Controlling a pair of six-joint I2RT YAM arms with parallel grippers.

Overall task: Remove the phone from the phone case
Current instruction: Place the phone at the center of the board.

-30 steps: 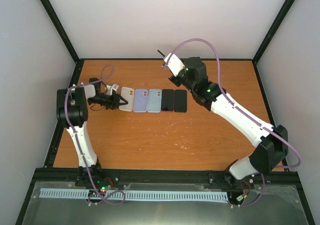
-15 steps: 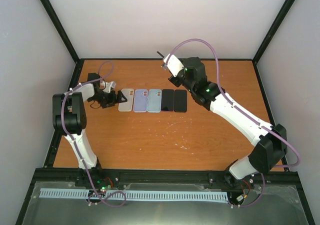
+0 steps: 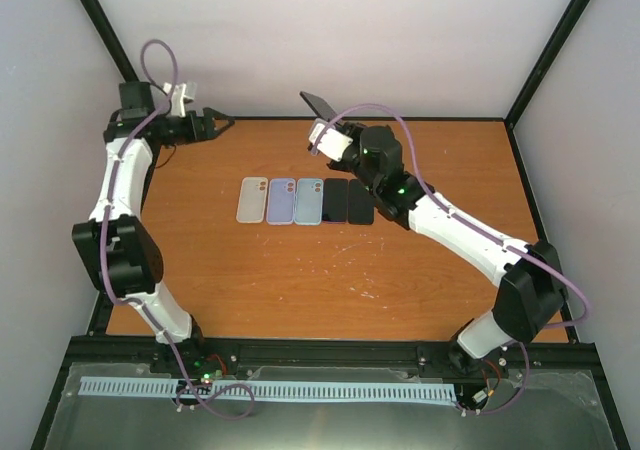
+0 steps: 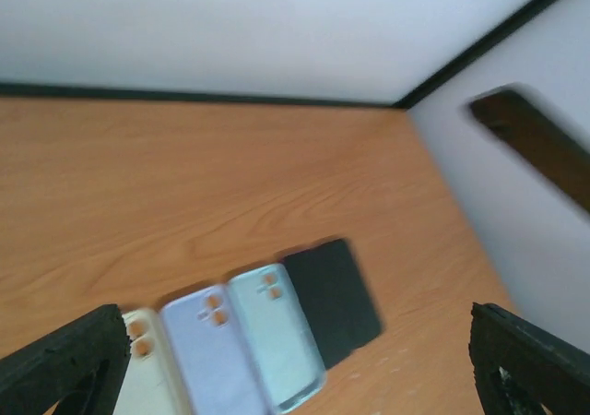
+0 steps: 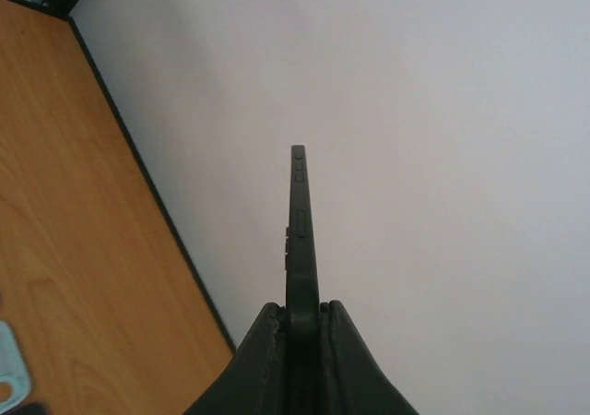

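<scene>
My right gripper (image 3: 322,120) is shut on a dark phone (image 3: 318,103) and holds it in the air above the far middle of the table. In the right wrist view the phone (image 5: 300,240) stands edge-on between the fingers (image 5: 263,360), with a matte side and raised buttons; I cannot tell phone from phone case there. My left gripper (image 3: 215,123) is open and empty, raised near the far left corner. In its own view the left gripper (image 4: 295,341) looks down on the row lying on the table.
A row lies mid-table: a cream case (image 3: 251,201), a lilac case (image 3: 281,201), a light blue case (image 3: 309,201) and two black phones (image 3: 335,201) (image 3: 359,202). Black frame posts (image 3: 110,45) stand at the back corners. A blurred dark bar (image 4: 535,143) crosses the left wrist view.
The left gripper opened beside the cream case, then the arm swung up to the far left corner. The right gripper shifted a little left and tilted the phone.
</scene>
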